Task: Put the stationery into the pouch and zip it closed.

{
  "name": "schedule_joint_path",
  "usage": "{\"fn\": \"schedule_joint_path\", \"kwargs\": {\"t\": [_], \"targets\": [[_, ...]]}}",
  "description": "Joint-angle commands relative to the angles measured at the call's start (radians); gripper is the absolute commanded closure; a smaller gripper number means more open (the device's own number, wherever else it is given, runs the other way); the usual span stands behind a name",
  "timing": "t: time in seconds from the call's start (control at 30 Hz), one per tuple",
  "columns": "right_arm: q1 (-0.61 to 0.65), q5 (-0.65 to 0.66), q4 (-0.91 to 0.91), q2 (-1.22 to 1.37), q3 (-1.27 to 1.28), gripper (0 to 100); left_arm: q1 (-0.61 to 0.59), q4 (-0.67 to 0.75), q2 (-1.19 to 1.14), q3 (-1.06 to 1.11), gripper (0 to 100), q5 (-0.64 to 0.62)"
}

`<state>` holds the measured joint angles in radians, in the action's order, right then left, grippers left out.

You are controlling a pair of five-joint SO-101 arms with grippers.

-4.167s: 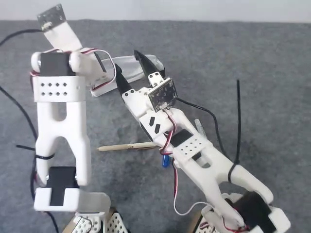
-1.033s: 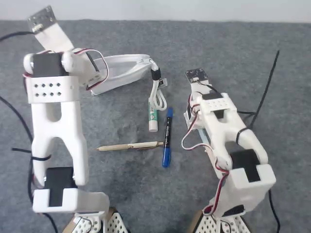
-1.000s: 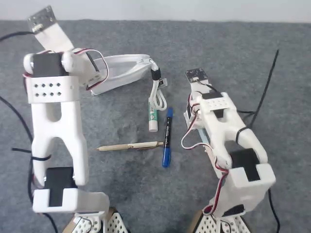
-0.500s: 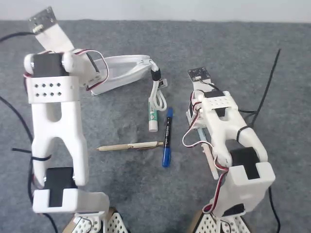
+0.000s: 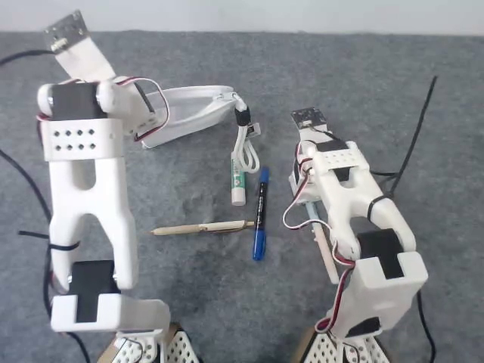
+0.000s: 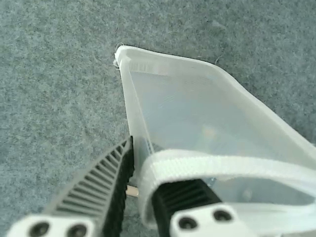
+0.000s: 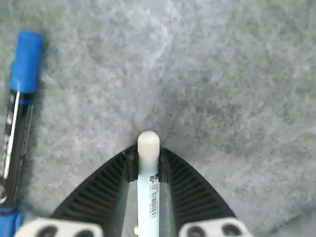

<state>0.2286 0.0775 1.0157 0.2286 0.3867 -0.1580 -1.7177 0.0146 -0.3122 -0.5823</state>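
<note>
We note the left arm [image 5: 87, 166] covering one end of the translucent white mesh pouch [image 5: 198, 110]. Through its wall a pale yellowish shape [image 6: 210, 133] is too blurred to name. The white-tipped pale blue pen [image 7: 148, 182] and the blue-capped black marker [image 7: 17, 123] both run out of frame.

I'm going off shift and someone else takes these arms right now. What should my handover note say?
Left gripper: shut on the open rim of the pouch, one finger inside it.
Right gripper: shut on a pale pen, on the right side of the blue marker.
Lying on the table between the arms: the blue marker, a green-and-white glue stick and a wooden pen.
Done: pouch held at its mouth, pale pen gripped. What the pouch already holds is unclear.
Left: put the pale pen and the three lying pieces into the pouch, then zip it.
</note>
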Motion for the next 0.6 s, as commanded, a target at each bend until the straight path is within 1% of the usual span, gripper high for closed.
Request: {"fn": "schedule_joint_path", "kwargs": {"t": [0.0, 0.4, 0.57], "targets": [[0.065, 0.008, 0.076, -0.062, -0.017, 99.1, -0.008, 0.017, 0.020, 0.004, 99, -0.012], [0.070, 0.008, 0.278, -0.383, 0.002, 99.1, -0.006, 0.021, 0.020, 0.027, 99, -0.012], [0.070, 0.008, 0.285, -0.524, 0.074, 99.1, -0.006, 0.023, 0.020, 0.027, 99, -0.012]]}}
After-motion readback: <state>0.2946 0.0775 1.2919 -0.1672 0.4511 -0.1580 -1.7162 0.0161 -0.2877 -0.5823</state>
